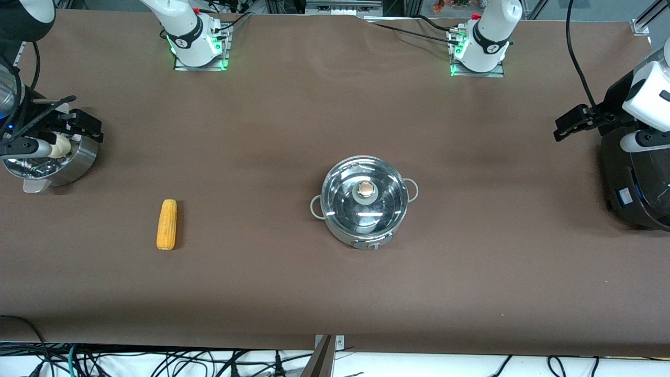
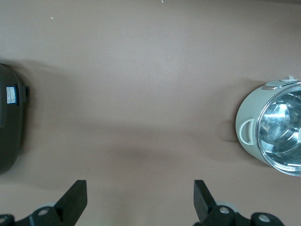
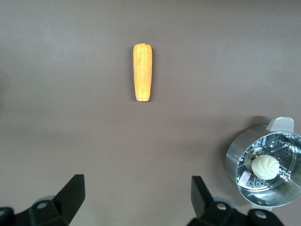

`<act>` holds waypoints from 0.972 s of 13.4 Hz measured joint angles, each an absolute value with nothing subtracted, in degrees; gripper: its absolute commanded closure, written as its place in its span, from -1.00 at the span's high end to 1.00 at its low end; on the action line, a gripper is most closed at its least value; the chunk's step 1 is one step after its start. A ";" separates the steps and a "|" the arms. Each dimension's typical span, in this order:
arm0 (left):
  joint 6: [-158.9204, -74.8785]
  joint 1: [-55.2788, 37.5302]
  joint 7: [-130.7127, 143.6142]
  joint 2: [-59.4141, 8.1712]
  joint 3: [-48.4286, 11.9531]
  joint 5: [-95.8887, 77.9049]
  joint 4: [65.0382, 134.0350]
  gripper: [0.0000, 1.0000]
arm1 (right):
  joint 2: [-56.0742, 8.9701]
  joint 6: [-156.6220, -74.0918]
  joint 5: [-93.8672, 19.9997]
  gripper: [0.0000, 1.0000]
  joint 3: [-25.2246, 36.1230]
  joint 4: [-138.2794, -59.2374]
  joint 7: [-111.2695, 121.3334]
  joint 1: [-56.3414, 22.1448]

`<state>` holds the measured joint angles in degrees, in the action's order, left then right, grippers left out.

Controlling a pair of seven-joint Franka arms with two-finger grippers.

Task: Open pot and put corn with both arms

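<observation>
The shiny steel pot (image 1: 341, 233) stands mid-table with its glass lid (image 1: 343, 201) on and a beige knob (image 1: 366, 189) in the lid's middle. The yellow corn (image 1: 167, 224) lies on the brown table toward the right arm's end, apart from the pot. My right gripper (image 1: 86, 125) hovers open high above the table beside the steamer basket, and its wrist view shows the corn (image 3: 142, 72) well ahead of its empty fingers (image 3: 73, 193). My left gripper (image 1: 569, 125) hangs open beside the rice cooker with nothing in it. The pot (image 2: 247, 117) sits at the edge of the left wrist view.
A perforated steel steamer basket (image 1: 78, 162) with a white bun (image 3: 265, 167) stands at the right arm's end of the table. A big black rice cooker (image 1: 636, 178) stands at the left arm's end. Cables hang below the table's edge nearest the front camera.
</observation>
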<state>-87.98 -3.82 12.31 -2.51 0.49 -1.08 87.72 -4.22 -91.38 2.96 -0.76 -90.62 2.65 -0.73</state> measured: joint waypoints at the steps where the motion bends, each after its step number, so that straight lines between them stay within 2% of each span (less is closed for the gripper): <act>1: -87.98 -3.82 12.31 -2.52 0.48 -1.08 87.72 1.00 | -4.22 -91.38 2.96 1.00 -0.75 -90.62 2.64 -0.73; 13: -87.98 -3.82 12.30 -2.52 0.48 -1.08 87.72 1.00 | -5.00 -91.52 2.96 1.00 -0.74 -90.17 2.63 -0.68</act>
<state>-87.98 -3.82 12.30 -2.52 0.48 -1.08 87.72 -5.00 -91.52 2.96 -0.74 -90.17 2.63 -0.68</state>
